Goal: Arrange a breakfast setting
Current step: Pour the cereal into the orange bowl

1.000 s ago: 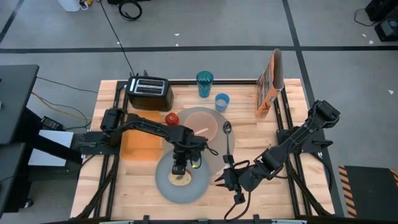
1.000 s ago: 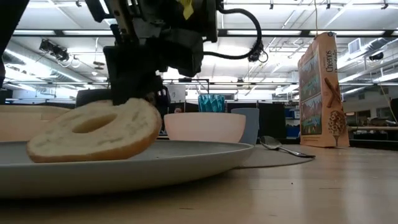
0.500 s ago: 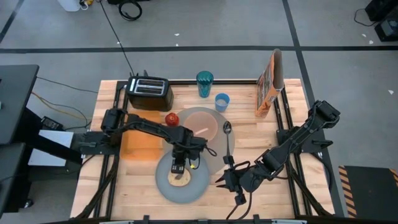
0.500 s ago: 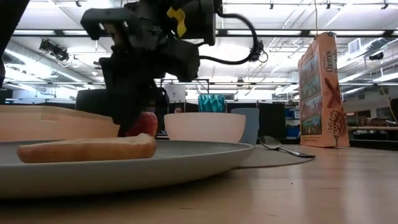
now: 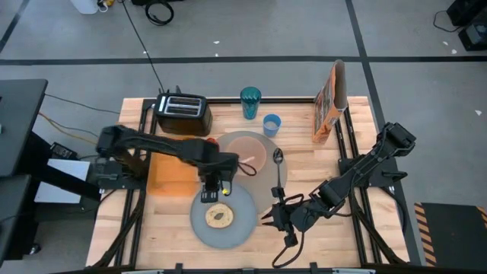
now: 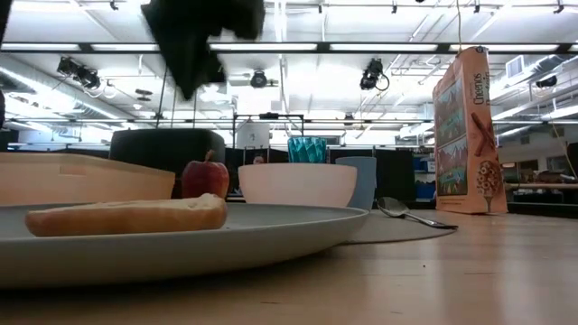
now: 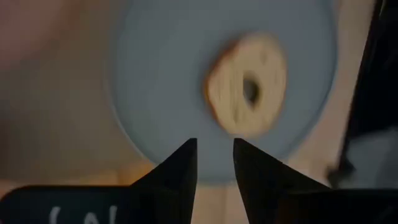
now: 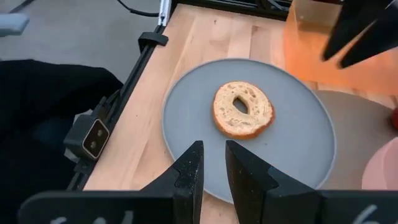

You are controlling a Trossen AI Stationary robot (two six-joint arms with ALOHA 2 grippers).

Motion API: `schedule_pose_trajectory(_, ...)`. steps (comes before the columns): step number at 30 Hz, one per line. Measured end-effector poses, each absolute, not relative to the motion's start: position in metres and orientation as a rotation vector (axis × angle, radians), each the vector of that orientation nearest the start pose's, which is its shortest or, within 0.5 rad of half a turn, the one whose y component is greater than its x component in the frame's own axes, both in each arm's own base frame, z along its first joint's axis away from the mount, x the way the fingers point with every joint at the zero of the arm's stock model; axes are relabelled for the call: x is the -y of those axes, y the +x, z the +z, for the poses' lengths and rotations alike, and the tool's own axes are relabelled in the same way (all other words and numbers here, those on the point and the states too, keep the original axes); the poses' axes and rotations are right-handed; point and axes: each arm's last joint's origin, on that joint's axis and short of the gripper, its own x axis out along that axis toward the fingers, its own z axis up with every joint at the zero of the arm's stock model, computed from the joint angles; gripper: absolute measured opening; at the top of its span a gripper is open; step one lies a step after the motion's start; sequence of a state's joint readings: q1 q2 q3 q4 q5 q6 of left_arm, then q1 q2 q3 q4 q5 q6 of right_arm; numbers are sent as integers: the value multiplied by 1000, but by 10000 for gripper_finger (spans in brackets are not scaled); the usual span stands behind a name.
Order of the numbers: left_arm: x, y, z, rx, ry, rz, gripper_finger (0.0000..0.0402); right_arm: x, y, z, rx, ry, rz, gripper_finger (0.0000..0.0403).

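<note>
We see the bagel (image 5: 221,216) lying flat on the smaller round grey plate (image 5: 199,226), near the front edge of the table (image 5: 350,240). The plate overlaps the front-left part of the large round grey mat (image 5: 262,186). The left gripper (image 5: 208,195) hovers above the plate's rear edge, just behind the bagel and clear of it; in its wrist view its two dark fingers (image 7: 180,167) stand a little apart with nothing between them, and the bagel shows beyond them on the plate.

The pink bowl (image 5: 249,156) sits on the rear part of the mat, with the metal spoon (image 5: 278,169) lying just to its right, bowl end pointing to the back. The red apple (image 5: 210,144) rests beside the bowl on its left. The small light-blue cup (image 5: 272,125) stands behind the mat, and a taller teal glass (image 5: 250,102) stands further back. The orange cereal box (image 5: 329,103) is upright at the back right. A black toaster (image 5: 183,113) sits at the back left, and an orange open bin stands left of the mat.

The right gripper (image 5: 274,221) waits raised at the front, right of the plate; its jaws stand narrowly apart and hold nothing
</note>
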State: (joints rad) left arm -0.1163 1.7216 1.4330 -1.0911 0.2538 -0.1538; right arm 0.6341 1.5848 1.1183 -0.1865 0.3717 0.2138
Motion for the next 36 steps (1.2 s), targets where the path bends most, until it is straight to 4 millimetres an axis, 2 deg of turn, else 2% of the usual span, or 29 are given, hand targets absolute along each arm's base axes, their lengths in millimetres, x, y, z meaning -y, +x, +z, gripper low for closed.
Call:
schedule_pose_trajectory(5,66,325,305,-1011,-73,-176,109,-191,286,248,-610,-55,201,74)
schedule_pose_trajectory(9,105,321,327,-729,79,-301,109,-184,285,231,-618,29,214,84)
schedule_pose_trajectory(13,133,305,318,-644,148,-406,109,-179,281,215,-678,105,222,115)
schedule_pose_trajectory(16,139,290,301,-677,153,-361,109,-181,283,219,-671,116,239,147)
schedule_pose_trajectory(21,132,272,284,-682,106,-264,109,-178,296,259,-587,52,206,198)
schedule_pose_trajectory(25,126,261,275,-671,74,-240,109,-163,305,302,-596,-1,-5,223)
schedule_pose_trajectory(29,122,254,270,-673,46,-231,109,-136,302,350,-641,-41,-265,229)
schedule_pose_trajectory(31,122,252,267,-688,43,-227,109,-120,297,368,-652,-46,-394,229)
schedule_pose_trajectory(34,122,251,265,-695,30,-223,109,-96,287,383,-706,-23,-555,230)
schedule_pose_trajectory(36,124,251,264,-696,28,-226,109,-80,280,385,-770,2,-643,234)
